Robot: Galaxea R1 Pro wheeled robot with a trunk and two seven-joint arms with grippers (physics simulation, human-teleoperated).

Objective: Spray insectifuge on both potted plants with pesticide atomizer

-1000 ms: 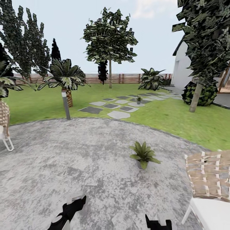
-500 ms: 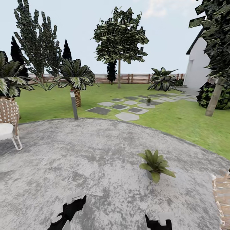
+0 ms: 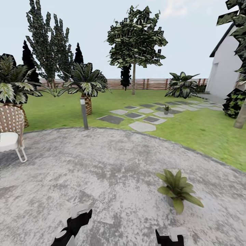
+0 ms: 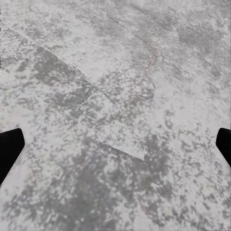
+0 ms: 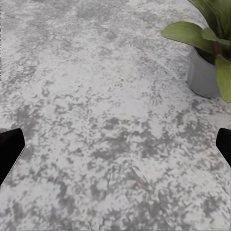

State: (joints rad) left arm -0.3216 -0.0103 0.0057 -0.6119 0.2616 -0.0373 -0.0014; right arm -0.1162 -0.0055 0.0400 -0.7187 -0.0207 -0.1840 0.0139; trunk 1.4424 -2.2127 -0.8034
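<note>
One potted plant (image 3: 177, 189), a low rosette of pointed green leaves, stands on the grey round paving (image 3: 102, 171) ahead of my right gripper (image 3: 169, 238); its grey pot (image 5: 204, 72) also appears in the right wrist view. A second potted plant (image 3: 166, 109) sits far off among the stepping stones (image 3: 141, 126). The pesticide atomizer is out of view. My left gripper (image 3: 73, 225) hangs low over bare paving. In both wrist views the dark fingertips (image 4: 9, 149) (image 5: 9, 149) stand far apart with nothing between them, so left gripper (image 4: 115, 147) and right gripper (image 5: 115, 149) are open.
A wicker chair (image 3: 12, 133) with a white seat stands at the left. A short lamp post (image 3: 84, 112) and a palm shrub (image 3: 85, 83) mark the paving's far rim. Beyond lie lawn, a wooden fence (image 3: 150, 83), a white house (image 3: 227, 68) and a round dark bush (image 3: 235, 102).
The whole picture has slid right as the camera turned left: the right-hand chair left the view and the left chair came in. Both arms keep their pose.
</note>
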